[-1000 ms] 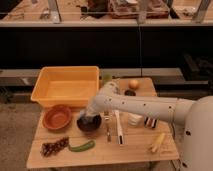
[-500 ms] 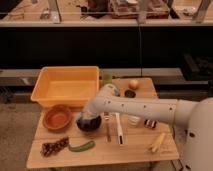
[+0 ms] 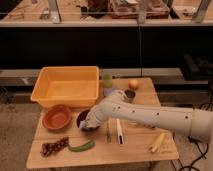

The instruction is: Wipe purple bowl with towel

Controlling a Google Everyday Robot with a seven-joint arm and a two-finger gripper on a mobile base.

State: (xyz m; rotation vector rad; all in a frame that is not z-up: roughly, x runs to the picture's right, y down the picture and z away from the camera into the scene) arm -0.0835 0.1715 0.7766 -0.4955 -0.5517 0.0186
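Along the near edge of the wooden table [image 3: 131,154], in the lower part of the frame, lie 3 small items. A dark brown lumpy cluster [image 3: 54,147] is at lower left, a green pod-shaped item [image 3: 81,146] is just right of it, and a pale yellow item [image 3: 158,142] is well apart at lower right. Slightly farther in, near the middle of the frame, a white bar-shaped object [image 3: 120,132] and a thin utensil [image 3: 108,133] lie side by side, pointing away from the near edge.

Left of these is the purple bowl [image 3: 81,116], left of the frame's center and upright on the table. An orange-brown bowl [image 3: 57,117] stands just beside it on the left. The white arm [image 3: 150,117] reaches in from the right edge of the frame, passing above the bar and the utensil. Its tool [image 3: 90,122] is down at the right side of the purple bowl, covering that part of its rim. The towel [image 3: 84,125] shows as a pale grey-blue patch at the tool's tip, against the bowl. Whether the tool is pinching the towel or only resting on it, I cannot tell.

Behind the 2 bowls is a yellow tub [image 3: 66,87], taking up the table's far left. To its right stand a green cup [image 3: 106,80], an orange round fruit [image 3: 133,84] and, nearer the arm, a small dark cup [image 3: 130,94]. Beyond the table, a long dark counter [image 3: 100,47] crosses the upper frame.
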